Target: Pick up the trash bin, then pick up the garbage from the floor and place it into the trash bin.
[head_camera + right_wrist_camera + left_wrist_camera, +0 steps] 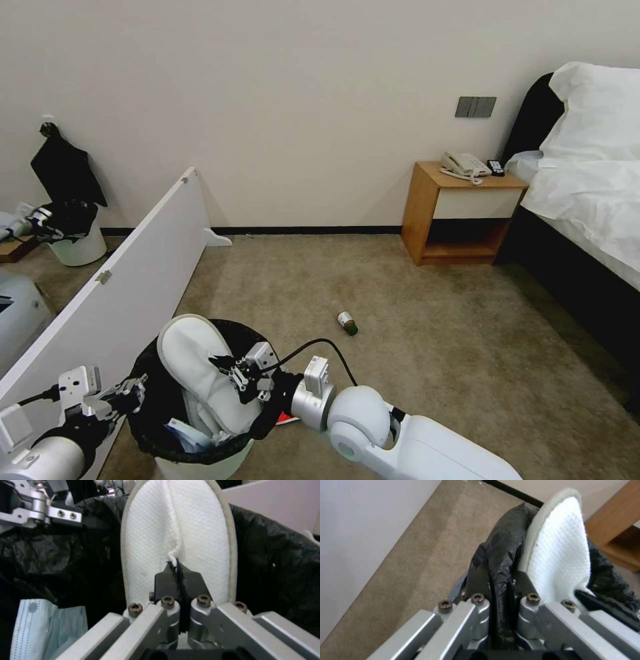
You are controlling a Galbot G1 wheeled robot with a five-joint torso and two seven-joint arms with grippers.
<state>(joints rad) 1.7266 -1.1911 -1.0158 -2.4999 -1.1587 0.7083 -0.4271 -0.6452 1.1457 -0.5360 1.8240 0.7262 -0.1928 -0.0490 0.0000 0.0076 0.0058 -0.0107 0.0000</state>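
Trash bin: the round white plastic bin lined with a black garbage bag stands on the beige carpet at about 7 o'clock in the head view, beside the long white board
Left gripper: the left gripper is at the bin's rim on its 9 o'clock side, its fingers pressed together on the folded black bag
Right gripper: the right gripper is above the bin's mouth, its fingers pinched together on the fabric of the white slipper
Slipper: the white textured slipper with a pale rim stands steeply in the bin, one end sticking above the rim toward 11 o'clock
Other things in the bin: a light blue face mask lies inside, against the black bag
Garbage on the floor: a small green-capped bottle lies on its side on the carpet, well apart from the bin, at about 2 o'clock from it
Room: a wooden nightstand stands against the wall at 2 o'clock
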